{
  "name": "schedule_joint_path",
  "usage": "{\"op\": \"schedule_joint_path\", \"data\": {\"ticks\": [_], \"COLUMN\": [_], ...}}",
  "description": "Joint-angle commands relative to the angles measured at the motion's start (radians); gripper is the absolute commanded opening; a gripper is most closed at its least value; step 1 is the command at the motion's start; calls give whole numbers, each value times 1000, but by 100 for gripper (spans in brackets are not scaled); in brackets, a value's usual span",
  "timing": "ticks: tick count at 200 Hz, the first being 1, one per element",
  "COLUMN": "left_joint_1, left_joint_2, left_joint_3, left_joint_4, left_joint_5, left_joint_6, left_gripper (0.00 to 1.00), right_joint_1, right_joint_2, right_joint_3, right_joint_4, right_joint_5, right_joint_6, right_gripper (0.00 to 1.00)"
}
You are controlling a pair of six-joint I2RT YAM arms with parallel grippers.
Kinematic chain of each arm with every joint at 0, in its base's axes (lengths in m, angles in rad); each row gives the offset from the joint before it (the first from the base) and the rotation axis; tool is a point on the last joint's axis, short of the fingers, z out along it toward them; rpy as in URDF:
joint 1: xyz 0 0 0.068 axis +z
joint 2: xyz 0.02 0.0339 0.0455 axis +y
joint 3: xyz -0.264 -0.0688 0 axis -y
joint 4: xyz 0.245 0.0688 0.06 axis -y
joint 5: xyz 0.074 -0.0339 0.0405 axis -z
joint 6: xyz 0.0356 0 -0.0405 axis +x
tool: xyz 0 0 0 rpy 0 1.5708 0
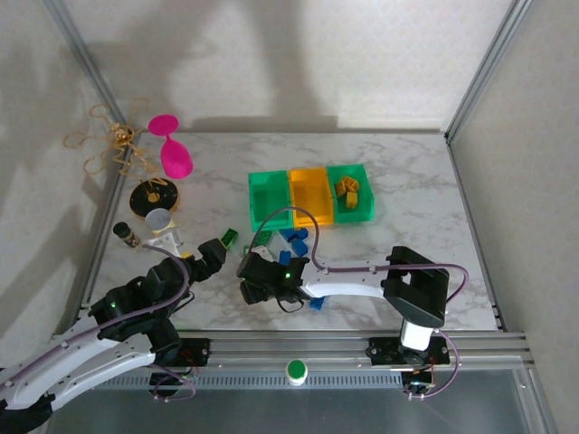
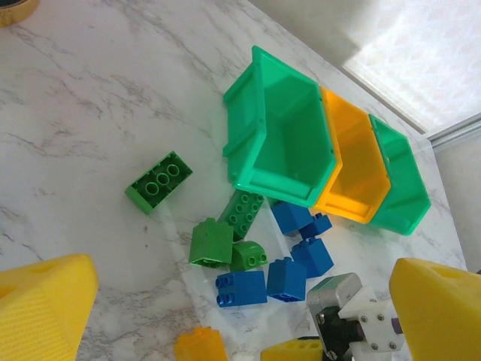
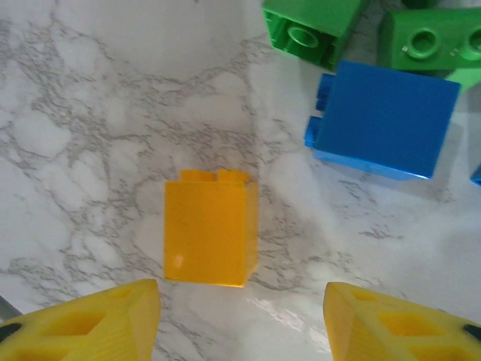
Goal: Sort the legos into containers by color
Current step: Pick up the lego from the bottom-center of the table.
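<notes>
The right gripper (image 3: 240, 320) hangs half-open and empty over an orange lego (image 3: 210, 229), near of the blue legos (image 3: 383, 120); the left gripper (image 2: 244, 316) gapes empty.

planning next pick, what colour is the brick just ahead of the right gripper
Orange-yellow brick, clearest in the right wrist view.

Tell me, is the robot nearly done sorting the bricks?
Not yet. A few orange bricks already sit in the right bin. The right tool hangs open over another orange brick, not gripping it. Blue bricks and green bricks lie loose on the table.
</notes>
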Motion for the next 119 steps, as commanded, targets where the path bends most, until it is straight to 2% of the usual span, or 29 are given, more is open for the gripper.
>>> {"op": "schedule_joint_path", "data": {"ticks": [1, 119], "left_joint_1": [11, 9], "left_joint_2": [-15, -47], "left_joint_3": [28, 40], "left_joint_4": [-67, -65], "left_joint_5": [-47, -50], "left_joint_6": [-46, -40], "left_gripper": [100, 100], "right_joint_1": [14, 16], "right_joint_2": [39, 170], "right_joint_3": [45, 148], "right_joint_4": [18, -52], "right_joint_5": [11, 60], "right_joint_6": [-11, -43], "right_gripper": [61, 47]}}
